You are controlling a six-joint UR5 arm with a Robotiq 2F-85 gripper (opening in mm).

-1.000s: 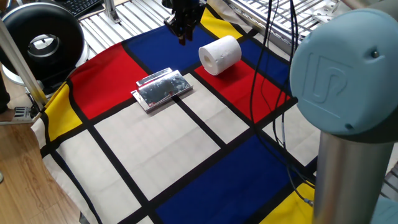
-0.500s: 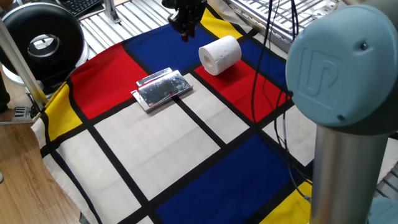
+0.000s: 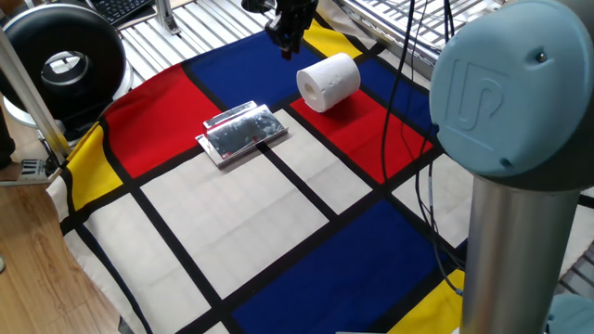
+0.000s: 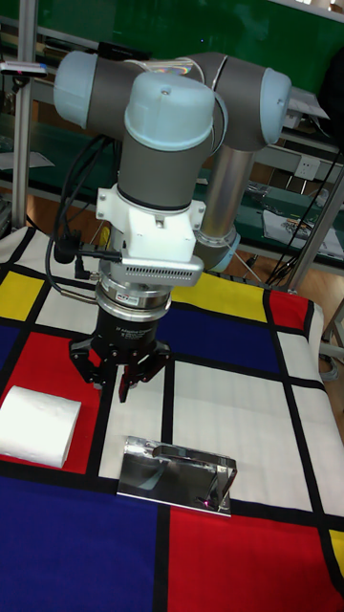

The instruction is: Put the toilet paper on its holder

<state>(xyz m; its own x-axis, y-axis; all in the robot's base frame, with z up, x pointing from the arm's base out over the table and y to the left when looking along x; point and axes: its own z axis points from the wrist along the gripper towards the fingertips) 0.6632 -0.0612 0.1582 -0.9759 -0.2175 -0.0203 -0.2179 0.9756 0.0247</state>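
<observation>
The toilet paper [image 3: 328,82] is a fat white roll lying on its side on a red patch of the cloth, hollow core facing the front left; the tall fixed view shows the toilet paper [image 4: 38,426] at the left edge. The holder [image 3: 243,133], a shiny silver plate, lies flat to the roll's front left; in the tall view the holder [image 4: 177,475] sits below the gripper. My gripper [image 3: 288,39] hangs above the blue patch just behind and left of the roll. In the tall view the gripper [image 4: 124,378] is open, holds nothing, and touches neither object.
A big black round device [image 3: 63,60] stands at the back left beside a metal post. The chequered cloth [image 3: 232,232] covers the table. Black cables [image 3: 399,102] hang at the right near the arm's large grey joint [image 3: 515,93]. Metal rails [image 3: 408,23] run behind.
The gripper has drifted right and slightly farther back, coming closer to the roll. The roll and the holder have not moved.
</observation>
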